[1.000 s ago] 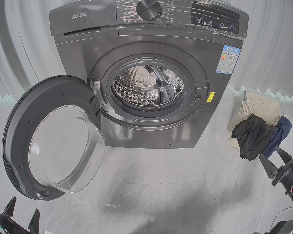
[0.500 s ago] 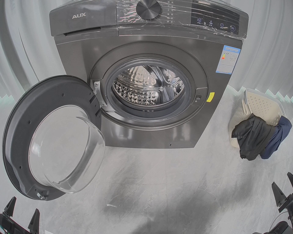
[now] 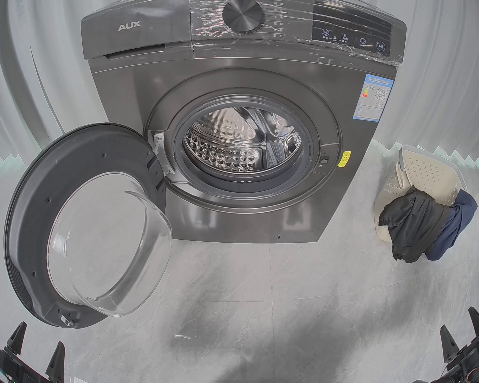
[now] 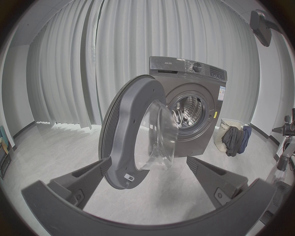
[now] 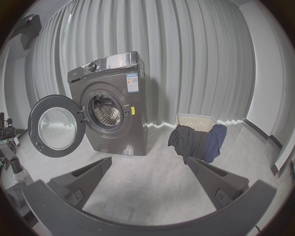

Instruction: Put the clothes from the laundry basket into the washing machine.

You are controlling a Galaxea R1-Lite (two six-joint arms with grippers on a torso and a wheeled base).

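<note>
Right pincer (image 3: 458, 335) of mine sits low and released, its two dark, wedge-shaped fingers spread with nothing between them. My left pincer (image 3: 40, 343) is just as slack on the other side, its ribbed inner pads apart and holding nothing.

Ahead of the right pincer, well apart from it across smooth grey marbled floor (image 3: 279, 299) tiles, stands the laundry basket (image 3: 429, 169). It is cream plastic with rounded corners and walls pierced by small holes. The clothes are in it, draped over its near rim. A limp black garment (image 3: 414, 224) hangs down the front wall in soft folds. A navy garment (image 3: 456, 222) spills over beside it, touching it, on the side away from the washing machine (image 3: 129, 95).

Farther ahead and to the right pincer's left is that machine, a boxy dark-grey metal body with a round dial (image 3: 243, 14) and crinkled clear film over its top panel. Its round mouth shows the shiny perforated steel drum (image 3: 234, 139).

Straight ahead of the left pincer, the door (image 3: 50, 189) is swung wide open on its hinge. It is a thick matte grey ring around a bulging clear glass bowl (image 3: 100, 244), and it stands between that pincer and the drum mouth. Pale pleated curtains (image 3: 439, 90) hang behind everything.
</note>
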